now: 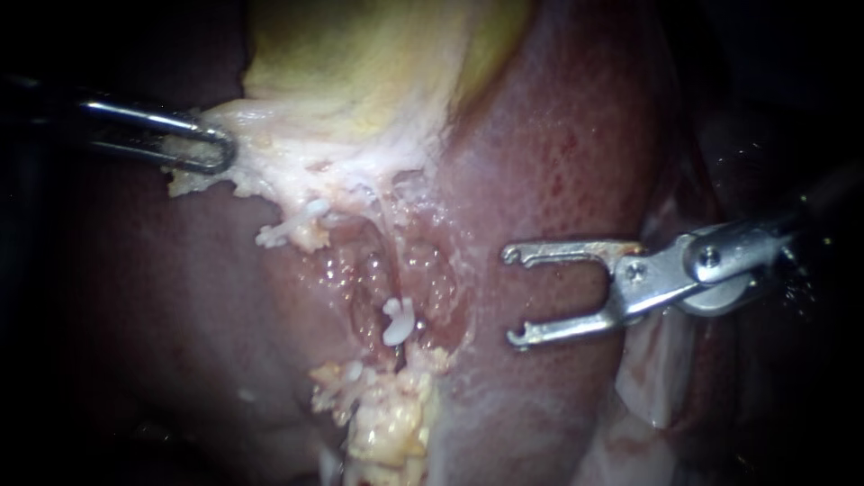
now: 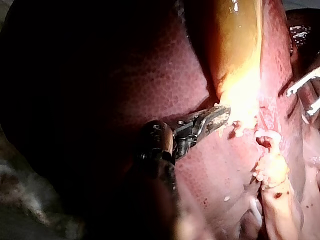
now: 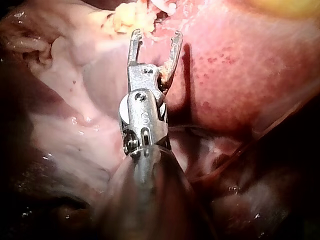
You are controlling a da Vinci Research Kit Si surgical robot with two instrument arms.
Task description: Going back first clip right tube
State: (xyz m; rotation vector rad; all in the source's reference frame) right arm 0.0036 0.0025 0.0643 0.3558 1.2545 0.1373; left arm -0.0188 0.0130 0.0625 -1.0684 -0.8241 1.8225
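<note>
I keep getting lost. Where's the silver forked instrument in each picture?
Endoscope view: the right instrument, jaws open, lies over the liver, right of the white clip.
Left wrist view: beyond the left instrument gripping pale tissue.
Right wrist view: its own instrument, pointing toward the yellow lump.
Shared landmark: that yellow lump.

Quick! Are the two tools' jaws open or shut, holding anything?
Left instrument: shut on pale tissue at the gallbladder's edge.
Right instrument: open, holding nothing.

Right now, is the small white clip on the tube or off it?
On: the small white curved clip sits across the pale tube, apart from the open, empty silver right instrument.
</note>
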